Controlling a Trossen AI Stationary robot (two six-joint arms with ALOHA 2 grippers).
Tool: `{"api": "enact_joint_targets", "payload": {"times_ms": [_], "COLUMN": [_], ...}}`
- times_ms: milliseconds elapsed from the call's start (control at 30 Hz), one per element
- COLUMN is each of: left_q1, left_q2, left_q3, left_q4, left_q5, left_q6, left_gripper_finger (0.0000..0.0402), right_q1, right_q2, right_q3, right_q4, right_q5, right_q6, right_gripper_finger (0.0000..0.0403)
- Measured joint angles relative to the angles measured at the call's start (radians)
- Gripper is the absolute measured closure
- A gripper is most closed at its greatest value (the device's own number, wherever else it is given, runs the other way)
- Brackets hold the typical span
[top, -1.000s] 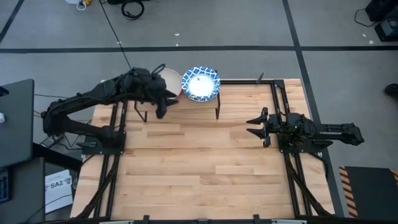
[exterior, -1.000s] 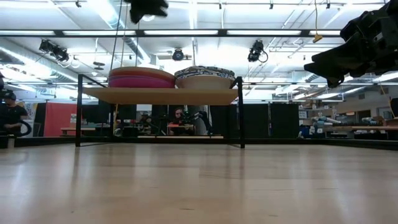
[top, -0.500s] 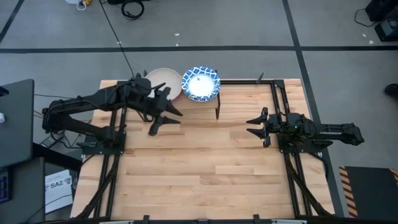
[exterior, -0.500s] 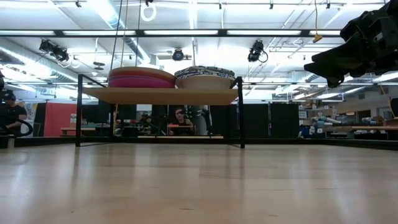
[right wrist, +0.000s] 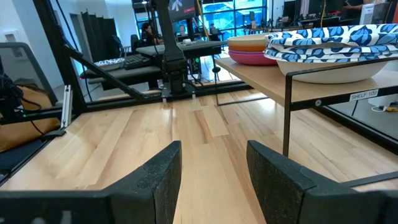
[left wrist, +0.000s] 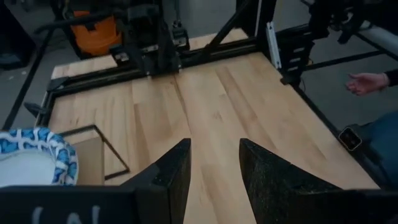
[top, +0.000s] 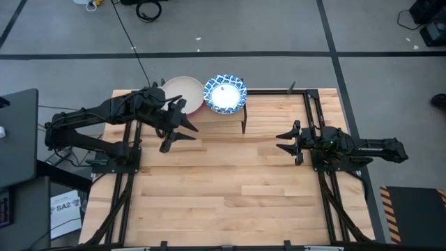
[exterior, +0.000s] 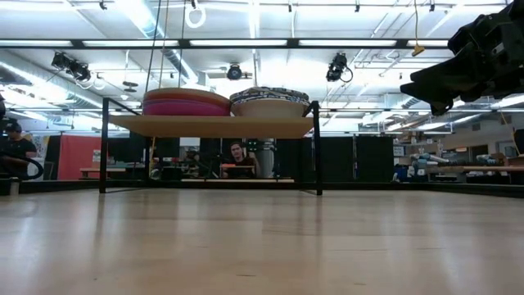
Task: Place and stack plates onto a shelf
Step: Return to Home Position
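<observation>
Plates all shelved: left fingers [left wrist: 176, 167] apart and empty, right fingers [right wrist: 163, 169] apart and empty.
Left arm hangs over the surface [top: 230, 181], just near of the shelf [exterior: 213, 124] left end; right arm at right edge. On the shelf at far edge: beige-topped stack [top: 187, 88] left, blue-patterned stack [top: 224, 93] right, side by side.

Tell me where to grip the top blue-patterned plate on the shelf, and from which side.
Take the top blue-patterned plate by its flared rim, on the side facing the right gripper, which waits open over the table. The rim's lip probably gives a finger something to catch. The beige-topped stack crowds the other side, where the left gripper hovers open.
</observation>
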Motion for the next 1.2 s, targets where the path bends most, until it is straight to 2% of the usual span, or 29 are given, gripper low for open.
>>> {"api": "enact_joint_targets", "payload": {"times_ms": [400, 467, 900, 1200], "left_q1": [-0.006, -0.01, -0.003, -0.003], "left_q2": [-0.074, -0.098, -0.451, -0.705], "left_q3": [-0.002, -0.03, -0.537, -0.714], "left_q4": [-0.082, -0.057, 0.257, 0.295], "left_q5": [0.071, 0.074, 0.068, 0.068], "left_q6": [0.001, 0.003, -0.055, -0.113], "left_gripper_finger": [0.026, 0.026, 0.026, 0.026], "right_q1": [0.0, 0.0, 0.0, 0.0], "right_q2": [0.0, 0.0, 0.0, 0.0], "right_q3": [0.0, 0.0, 0.0, 0.0], "right_q4": [0.0, 0.0, 0.0, 0.0], "right_q5": [-0.001, 0.0, 0.0, 0.0], "right_q6": [0.0, 0.0, 0.0, 0.0], "right_gripper_finger": [0.0216, 0.0216, 0.0216, 0.0216]}}
